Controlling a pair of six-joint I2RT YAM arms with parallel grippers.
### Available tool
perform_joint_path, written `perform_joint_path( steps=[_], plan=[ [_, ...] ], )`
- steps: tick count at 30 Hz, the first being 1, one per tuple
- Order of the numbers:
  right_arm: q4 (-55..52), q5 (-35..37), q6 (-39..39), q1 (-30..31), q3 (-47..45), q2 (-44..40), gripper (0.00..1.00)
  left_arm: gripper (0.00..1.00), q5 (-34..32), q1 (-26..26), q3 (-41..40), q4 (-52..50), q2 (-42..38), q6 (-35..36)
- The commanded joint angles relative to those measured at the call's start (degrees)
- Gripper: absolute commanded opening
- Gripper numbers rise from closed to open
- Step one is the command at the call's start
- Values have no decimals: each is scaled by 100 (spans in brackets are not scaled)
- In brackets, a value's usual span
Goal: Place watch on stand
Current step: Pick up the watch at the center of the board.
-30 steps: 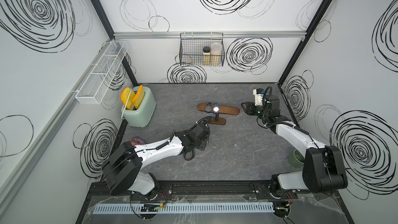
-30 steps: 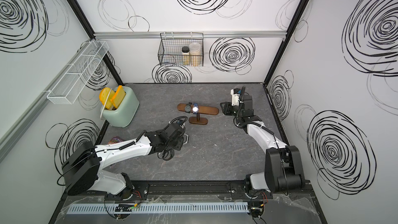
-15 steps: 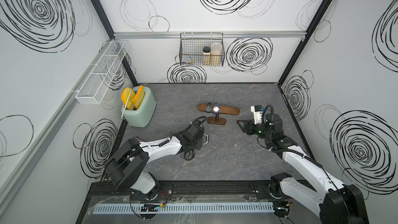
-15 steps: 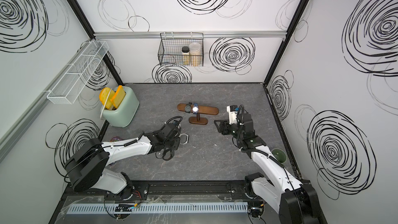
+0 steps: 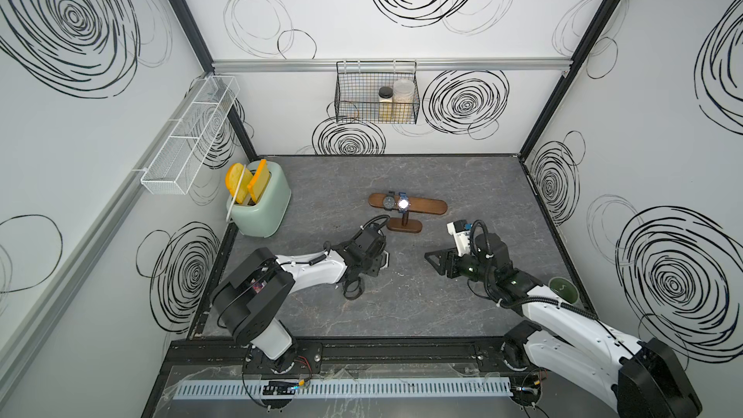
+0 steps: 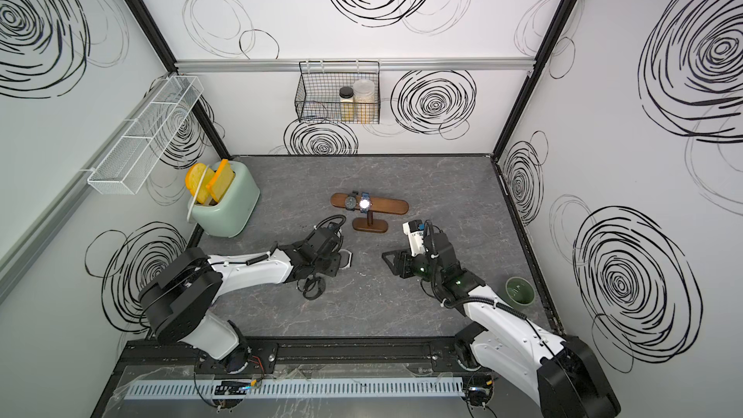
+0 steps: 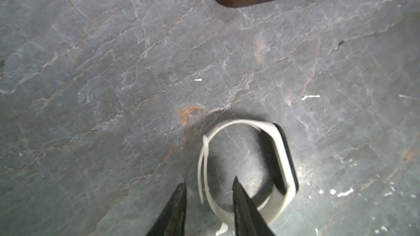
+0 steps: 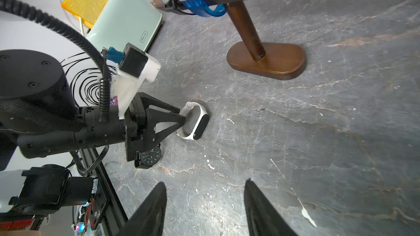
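Down on the bench (image 5: pixel 462 307), near the stand (image 5: pixel 426 207), we've got the white watch (image 7: pixel 281 162) lying loose; left hand (image 7: pixel 209 181) sits apart straddling its strap, right hand (image 8: pixel 205 182) hovers apart and empty.

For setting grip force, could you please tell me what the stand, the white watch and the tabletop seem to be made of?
Stand: apparently dark brown wood, smooth satin sheen on rounded edges.
White watch: matte, bendy strap, probably silicone; glossy black face, glass or plastic.
Tabletop: grey veined stone look, matte; could be a printed laminate.
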Motion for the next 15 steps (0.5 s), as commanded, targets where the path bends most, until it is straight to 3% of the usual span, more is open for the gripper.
perform_joint_path(
  steps=[1,7,15],
  plan=[
    [226,88,122,68,51,27,57,35,-70,32,170,230,163,45],
    [221,-68,68,145,121,59,57,2,101,-38,-29,307,17,-49],
    [476,-422,286,402,80,119,57,0,567,-56,-537,386,-1334,-147]
  ],
)
